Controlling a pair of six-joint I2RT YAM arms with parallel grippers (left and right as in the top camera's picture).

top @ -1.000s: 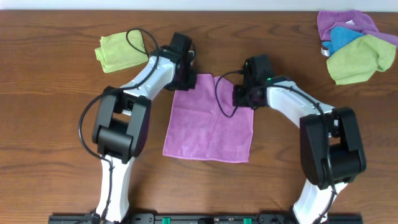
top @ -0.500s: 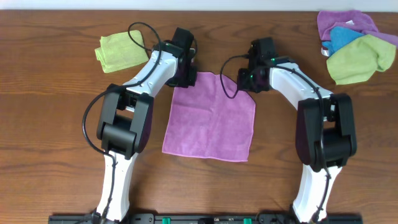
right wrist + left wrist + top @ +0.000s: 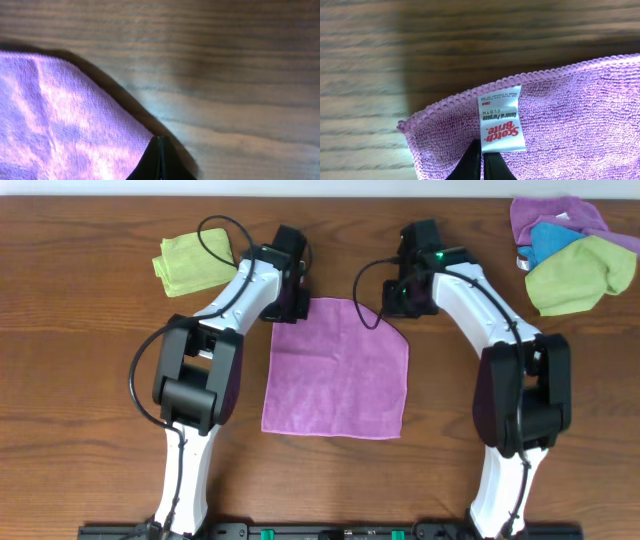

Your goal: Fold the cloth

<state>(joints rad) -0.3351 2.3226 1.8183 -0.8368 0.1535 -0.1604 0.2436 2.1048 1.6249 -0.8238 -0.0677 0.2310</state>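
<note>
Well, from my seat the wooden table [image 3: 100, 440] fills the overhead view, and the cloth [image 3: 335, 375] lies spread flat near its middle, between my two arms. It is magenta-purple and roughly square, though its far right corner looks cut off on a slant. Both arms reach away from me to its far edge, one at each far corner.

At the far right of the table sits a heap of spare cloths [image 3: 570, 250], purple, blue and lime-green, well apart from the work. A folded lime-green cloth [image 3: 190, 265] lies at the far left, near the left arm's wrist.

My left gripper [image 3: 482, 161] has its fingers pressed together with no gap, pinching the cloth just inside its far left corner. My right gripper [image 3: 160, 150] is likewise closed tight, its tips meeting right on the slanted edge, which casts a dark shadow on the wood.

A small white tag [image 3: 501, 119] with red lettering lies just beside the left fingertips.
</note>
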